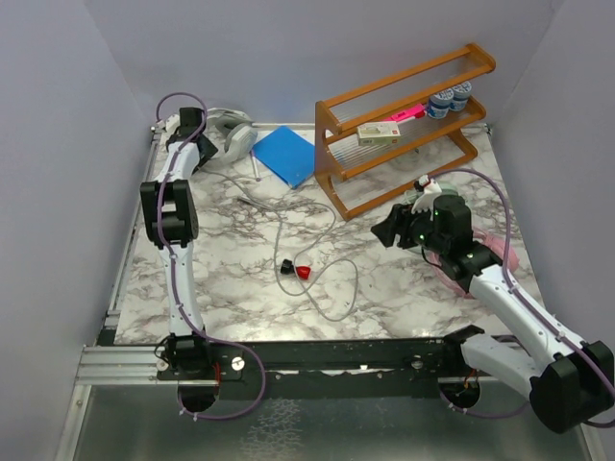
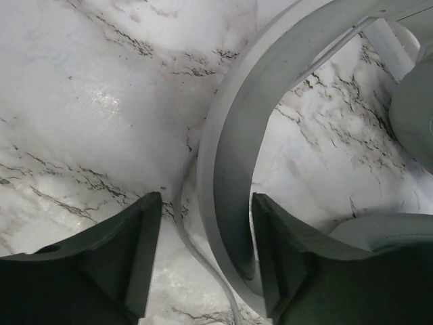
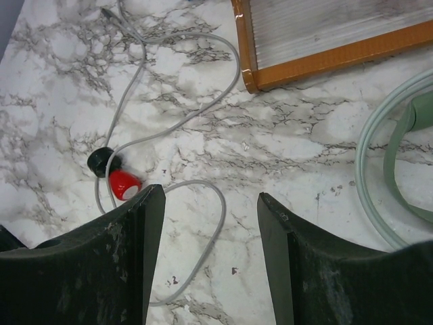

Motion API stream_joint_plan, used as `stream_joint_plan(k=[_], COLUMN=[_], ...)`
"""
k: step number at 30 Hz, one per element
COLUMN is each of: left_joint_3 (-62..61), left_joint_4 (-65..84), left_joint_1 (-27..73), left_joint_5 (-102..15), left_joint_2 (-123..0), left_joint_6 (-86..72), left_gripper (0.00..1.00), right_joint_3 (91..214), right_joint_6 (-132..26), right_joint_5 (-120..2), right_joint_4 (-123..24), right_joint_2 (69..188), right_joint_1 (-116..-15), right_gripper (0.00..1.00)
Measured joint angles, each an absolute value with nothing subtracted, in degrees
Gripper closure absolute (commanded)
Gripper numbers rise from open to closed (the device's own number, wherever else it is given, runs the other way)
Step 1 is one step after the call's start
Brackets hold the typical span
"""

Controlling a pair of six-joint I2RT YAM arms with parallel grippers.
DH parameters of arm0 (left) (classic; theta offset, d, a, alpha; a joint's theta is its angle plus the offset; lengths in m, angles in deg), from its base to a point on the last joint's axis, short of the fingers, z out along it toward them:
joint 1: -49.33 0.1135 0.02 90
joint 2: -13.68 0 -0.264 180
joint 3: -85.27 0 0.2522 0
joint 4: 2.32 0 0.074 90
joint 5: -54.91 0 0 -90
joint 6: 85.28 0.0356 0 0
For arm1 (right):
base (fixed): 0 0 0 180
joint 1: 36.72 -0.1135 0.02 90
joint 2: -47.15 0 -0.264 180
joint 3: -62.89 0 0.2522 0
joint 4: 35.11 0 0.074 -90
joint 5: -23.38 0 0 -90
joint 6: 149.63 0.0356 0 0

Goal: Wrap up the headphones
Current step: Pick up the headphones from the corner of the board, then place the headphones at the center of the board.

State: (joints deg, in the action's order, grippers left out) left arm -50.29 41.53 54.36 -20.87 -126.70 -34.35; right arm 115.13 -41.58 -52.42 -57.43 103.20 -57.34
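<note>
We count one silver-grey headset (image 1: 235, 139), one mint green headset (image 3: 414, 114) and one pink headset (image 1: 506, 254), three in all. One wooden rack (image 1: 404, 154) holds two round tins (image 1: 443, 99), one small box (image 1: 379, 133) and one pink item (image 1: 408, 113). The surface (image 1: 221, 279) carries one blue sheet (image 1: 286, 154) and one red-and-black object (image 1: 296, 271).

The bench (image 1: 384, 288) is glossy and marble-patterned; the rack (image 3: 338, 59) is smooth varnished wood; the grey headphones (image 2: 230, 156) look matt plastic; the dark fingers (image 3: 101, 271) are matt and scuffed.
</note>
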Motion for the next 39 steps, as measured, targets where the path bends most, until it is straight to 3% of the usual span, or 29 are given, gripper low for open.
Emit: stream_joint_plan(k=[4, 7, 14, 19, 30, 39], left_joint_3=[-50.66, -50.62, -47.06, -38.51, -0.83, 18.3], left_joint_4=[41.55, 41.53, 41.88, 41.68, 35.65, 36.87], left_joint_1=[54.32, 54.12, 53.16, 51.44, 48.68, 35.66], left_joint_5=[-20.35, -18.47, -11.87, -9.09, -18.45, -26.97], left_joint_2=[-127.51, -126.94, -118.77, -105.15, -63.82, -44.17], left_joint_6=[-34.94, -34.42, -29.87, -27.49, -31.82, -37.67], left_gripper=[0.71, 0.79, 0.8, 0.82, 0.85, 0.85], right_joint_3=[115.59, 115.59, 115.72, 116.44, 116.99, 117.75], right_joint_6=[-41.56, -41.34, -41.19, -41.19, -42.35, -42.55], right_joint_5=[-52.34, -52.12, -51.38, -50.15, -41.26, -34.52], right_joint_4=[-57.34, -56.88, -56.14, -55.74, -54.19, -50.54], right_joint_2=[104.05, 104.29, 104.64, 104.88, 104.9, 105.34], right_joint_1=[-57.34, -57.34, -57.34, -57.34, -57.34, -57.34], right_gripper=[0.36, 0.36, 0.36, 0.36, 0.36, 0.36])
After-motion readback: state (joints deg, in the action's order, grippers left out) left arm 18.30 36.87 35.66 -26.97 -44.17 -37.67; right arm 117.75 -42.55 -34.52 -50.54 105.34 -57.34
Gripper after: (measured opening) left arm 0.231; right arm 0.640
